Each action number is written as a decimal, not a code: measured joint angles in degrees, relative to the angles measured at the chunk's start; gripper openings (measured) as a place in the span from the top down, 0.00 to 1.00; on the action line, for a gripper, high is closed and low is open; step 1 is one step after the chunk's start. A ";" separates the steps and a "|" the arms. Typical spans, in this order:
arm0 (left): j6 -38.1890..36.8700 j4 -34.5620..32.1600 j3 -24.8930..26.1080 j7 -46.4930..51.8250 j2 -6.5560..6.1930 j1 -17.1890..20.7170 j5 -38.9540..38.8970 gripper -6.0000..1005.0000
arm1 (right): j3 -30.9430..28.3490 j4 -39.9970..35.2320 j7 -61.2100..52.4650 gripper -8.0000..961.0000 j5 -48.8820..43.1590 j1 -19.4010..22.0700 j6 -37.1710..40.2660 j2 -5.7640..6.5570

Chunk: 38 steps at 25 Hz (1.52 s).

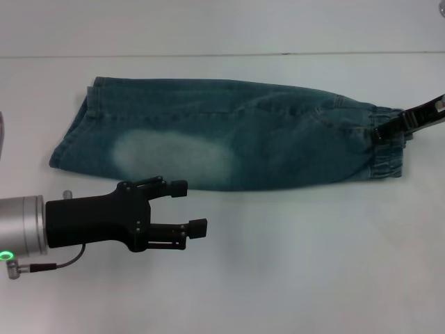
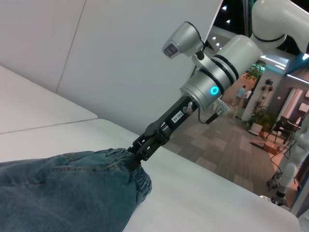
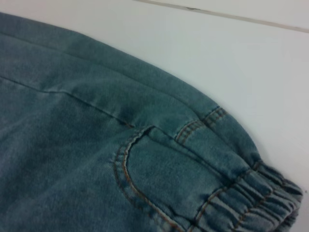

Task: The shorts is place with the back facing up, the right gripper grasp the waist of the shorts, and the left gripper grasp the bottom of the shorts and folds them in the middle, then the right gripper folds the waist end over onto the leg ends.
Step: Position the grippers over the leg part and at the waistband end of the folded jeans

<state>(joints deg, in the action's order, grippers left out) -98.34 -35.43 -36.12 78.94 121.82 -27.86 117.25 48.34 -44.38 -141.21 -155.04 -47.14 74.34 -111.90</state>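
Note:
The blue-green denim shorts (image 1: 222, 139) lie folded lengthwise on the white table (image 1: 313, 264), with a pale faded patch near the front. The leg ends (image 1: 69, 136) point left. The ruched waist (image 1: 386, 154) is at the right. My right gripper (image 1: 386, 129) is open at the waist's upper corner; the left wrist view shows this gripper (image 2: 140, 151) at the band (image 2: 139, 178). A back pocket (image 3: 159, 174) and the elastic band (image 3: 251, 198) fill the right wrist view. My left gripper (image 1: 189, 207) hovers just in front of the shorts, open and holding nothing.
A seam line (image 1: 208, 56) crosses the table behind the shorts. Bare white surface stretches in front of the shorts and to the right of the left gripper. The left wrist view shows a white wall panel (image 2: 120, 58) and an open room beyond the table's edge.

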 joint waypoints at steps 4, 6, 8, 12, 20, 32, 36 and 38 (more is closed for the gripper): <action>0.39 0.01 -0.27 0.01 0.00 -0.03 0.00 0.06 | 0.00 -0.02 0.03 0.04 0.00 -0.06 -0.17 0.02; 0.43 0.01 -0.57 0.08 0.00 -0.12 0.00 0.06 | 0.00 -0.04 0.10 0.04 0.00 -0.11 -0.35 -0.06; 0.57 0.01 -0.70 0.09 0.01 -0.20 0.00 0.06 | 0.00 -0.05 0.22 0.04 0.03 -0.16 -0.53 -0.36; 1.10 0.07 -0.72 0.06 0.21 -0.26 0.00 0.06 | 0.00 -0.05 0.45 0.04 0.31 -0.24 -0.55 -0.83; 1.92 0.10 -1.34 -0.01 0.43 -0.37 0.00 0.06 | -0.10 -0.09 0.58 0.04 0.51 -0.43 -0.13 -1.16; 2.02 0.10 -1.41 -0.16 0.44 -0.18 0.00 0.06 | 0.92 0.27 0.59 0.49 0.04 -0.78 -1.28 -1.53; 2.09 0.10 -1.40 -0.24 0.51 -0.15 0.00 0.06 | 1.12 0.29 0.48 0.69 0.06 -1.15 -2.05 -1.70; 2.11 0.10 -1.41 -0.27 0.52 -0.06 0.00 0.06 | 1.20 0.30 0.50 0.69 0.05 -1.44 -2.06 -1.94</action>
<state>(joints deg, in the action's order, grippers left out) -96.23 -35.33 -37.53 78.67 122.33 -27.92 117.24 49.53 -44.07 -140.71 -154.99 -48.58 72.28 -113.83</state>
